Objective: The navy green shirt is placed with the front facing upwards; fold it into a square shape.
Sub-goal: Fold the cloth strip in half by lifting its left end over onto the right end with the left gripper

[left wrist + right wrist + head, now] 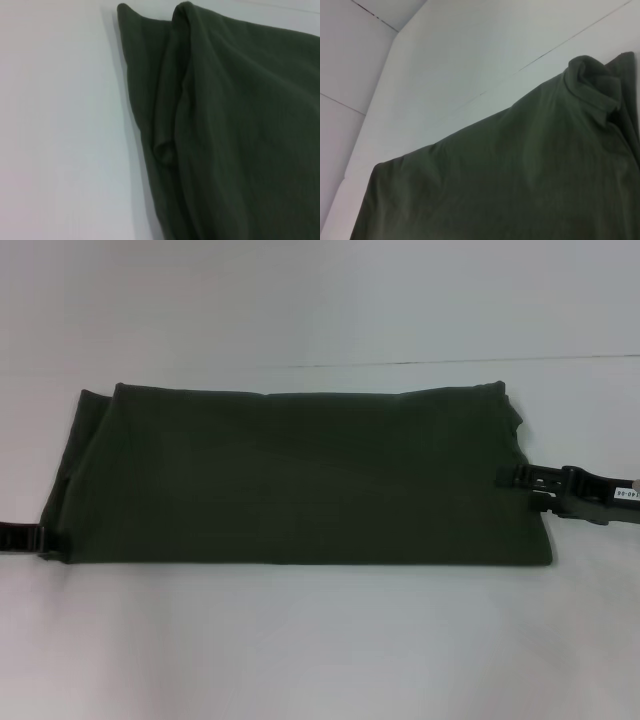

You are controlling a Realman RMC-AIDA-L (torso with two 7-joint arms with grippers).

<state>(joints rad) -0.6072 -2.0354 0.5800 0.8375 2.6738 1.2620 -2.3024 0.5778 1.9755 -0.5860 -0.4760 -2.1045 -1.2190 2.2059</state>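
A: Navy green shirt [300, 480] — lying flat on the white table [320, 640], folded into a wide band running left to right, plain green side up. No print in sight.

B: Edges?

A: Near edge straight, far edge straight, lying short of a thin seam line in the tabletop. Left end showing layered folds, one lip of fabric poking past the upper layer; same layering seen close in the left wrist view [225, 130], with a soft crease pocket between the layers. Right end slightly bunched at the far corner — seen as a small rolled lump in the right wrist view [520, 170].

B: Left gripper?

A: Left gripper [38, 537] low at the near left corner of the shirt, tip touching or just at the cloth edge. Only a dark stub in the head view; spread or pressed together — cannot tell.

B: Right gripper?

A: Right gripper [512, 476] at the right end, about mid-depth, fingertips over the cloth edge. Pinching fabric or merely resting on it — cannot tell.
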